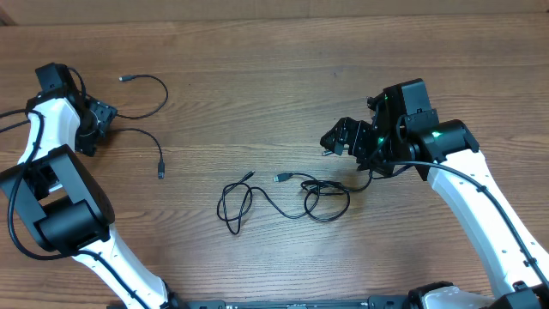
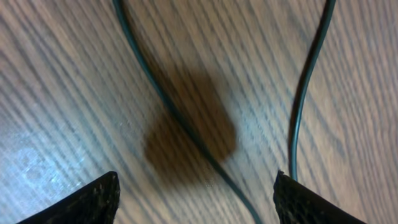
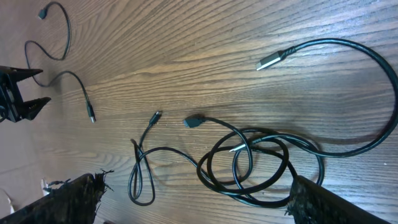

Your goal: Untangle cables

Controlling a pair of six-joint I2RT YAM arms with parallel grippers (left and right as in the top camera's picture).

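Note:
One thin black cable point(image 1: 151, 112) lies apart at the far left, bending in an S with a small plug at each end. My left gripper point(image 1: 103, 118) hovers over its middle. In the left wrist view the jaws point(image 2: 196, 200) stand open, one strand point(image 2: 186, 127) running between the fingers and another strand point(image 2: 305, 93) by the right finger. Two more cables point(image 1: 322, 199) lie tangled at the table's middle, one coiled point(image 3: 255, 163), one in a narrow loop point(image 3: 140, 180). My right gripper point(image 1: 333, 142) hangs open above and right of the coil, holding nothing point(image 3: 199, 200).
The wooden table point(image 1: 257, 69) carries only the cables. The coiled cable's silver USB plug point(image 3: 272, 60) lies out to the right on a wide arc. The left arm's white links point(image 1: 60, 206) cover the near-left corner, the right arm's point(image 1: 489, 223) the near-right.

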